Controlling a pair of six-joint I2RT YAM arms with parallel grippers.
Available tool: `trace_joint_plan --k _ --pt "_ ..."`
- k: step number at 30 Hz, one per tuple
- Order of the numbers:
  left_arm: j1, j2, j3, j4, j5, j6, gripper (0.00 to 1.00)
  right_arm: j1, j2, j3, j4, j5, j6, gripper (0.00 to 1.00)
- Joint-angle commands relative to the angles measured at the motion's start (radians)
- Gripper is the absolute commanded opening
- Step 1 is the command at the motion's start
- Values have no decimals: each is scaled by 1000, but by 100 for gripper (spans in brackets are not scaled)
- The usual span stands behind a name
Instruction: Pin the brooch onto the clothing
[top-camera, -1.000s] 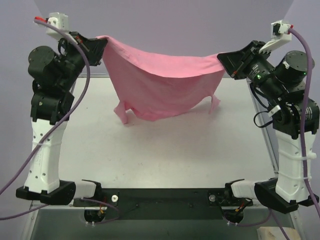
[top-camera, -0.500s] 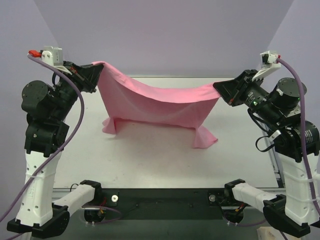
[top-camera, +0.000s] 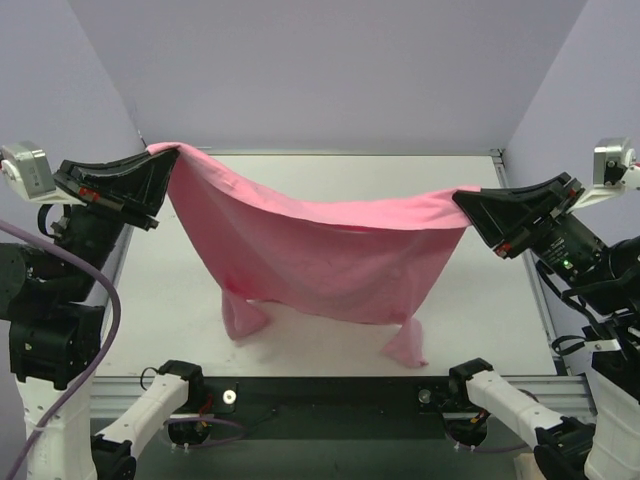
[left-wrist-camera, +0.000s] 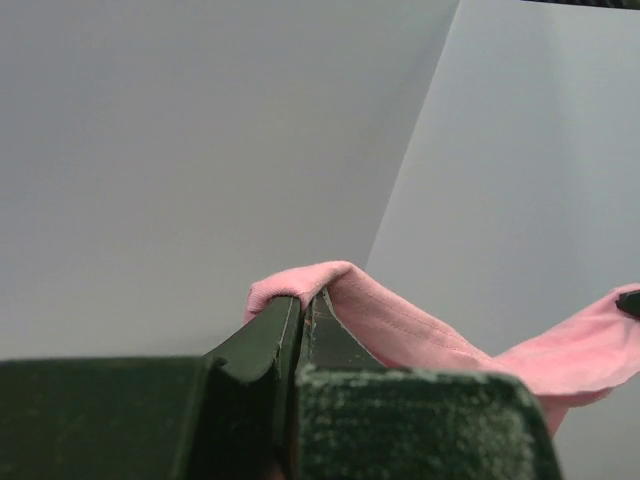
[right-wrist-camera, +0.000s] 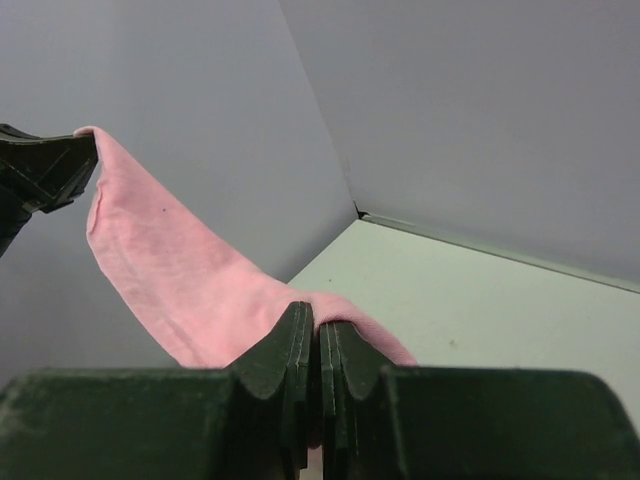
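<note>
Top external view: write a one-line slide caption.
The left gripper and right gripper, both shut, hold a soft pink T-shirt slung between them over the pale table.

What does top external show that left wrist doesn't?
Top external only: the whole T-shirt slung between the left fingers and right fingers, sagging in the middle, with its two lower ends bunched on the table.
Left wrist only: a close-up of the left fingers' tips pinched shut on a fold of the stitched edge.
Both: the pink fabric, the left fingers clamped on it, and the plain walls. No brooch is visible in either view.
</note>
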Motion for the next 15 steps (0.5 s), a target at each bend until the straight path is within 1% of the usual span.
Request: trace_joint_plan --k 1,7,9,13,14,15 --pt "5 53 16 62 4 -19 0 6 36 2 70 -6 10 0" --pt "3 147 23 39 -16 3 0 -5 105 -1 42 93 -32 0" --pt "3 190 31 29 -34 18 0 -31 137 8 31 110 -41 0" --pt "3 277 25 59 -39 23 0 -77 217 12 31 147 -43 0" --pt "5 297 25 68 -39 23 0 -80 261 13 34 164 -44 0" --pt "5 332 17 103 -41 23 0 -91 286 15 39 163 -44 0"
